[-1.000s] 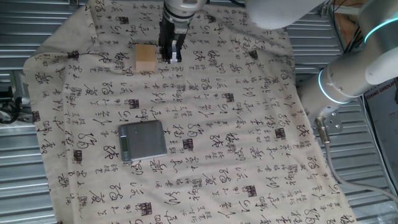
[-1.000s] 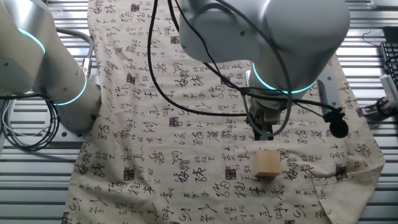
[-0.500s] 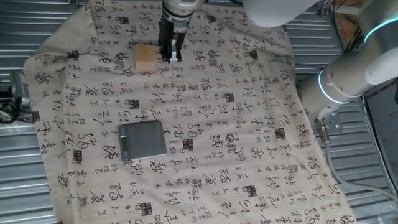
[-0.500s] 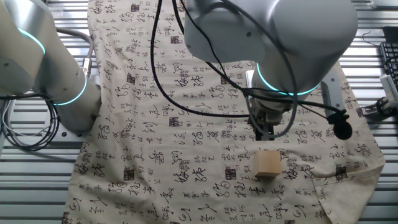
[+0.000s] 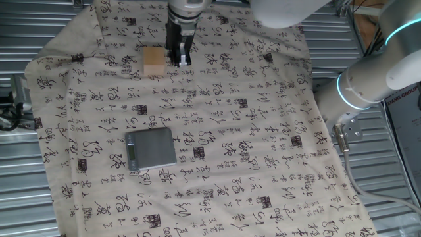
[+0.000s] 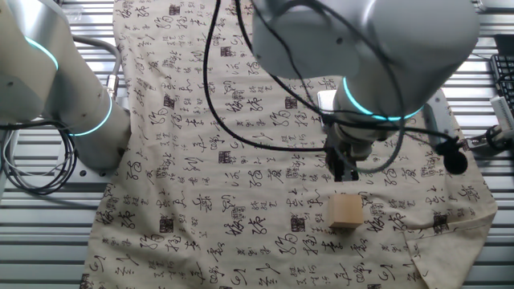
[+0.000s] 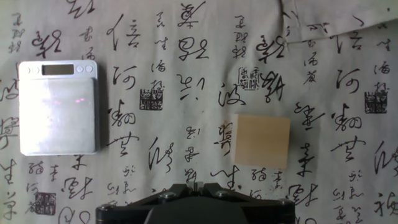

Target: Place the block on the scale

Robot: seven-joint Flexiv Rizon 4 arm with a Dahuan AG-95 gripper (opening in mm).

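The block, a small tan wooden cube, rests on the printed cloth near the far edge, and also shows as the block and the block. My gripper hangs just to its right with the fingers together and nothing between them. It is apart from the cube. In the other fixed view the gripper stands just above the cube. The scale, a grey square plate with a display strip, lies mid-cloth and empty. The hand view shows the scale at left and the gripper at the bottom edge.
A cloth printed with black calligraphy covers the table, with a fold near the block. Corrugated metal shows around the cloth. The arm's base stands at the right and cables lie at the left.
The arm has shifted slightly, with the gripper keeping its place at the block's side. The block and scale have not moved.
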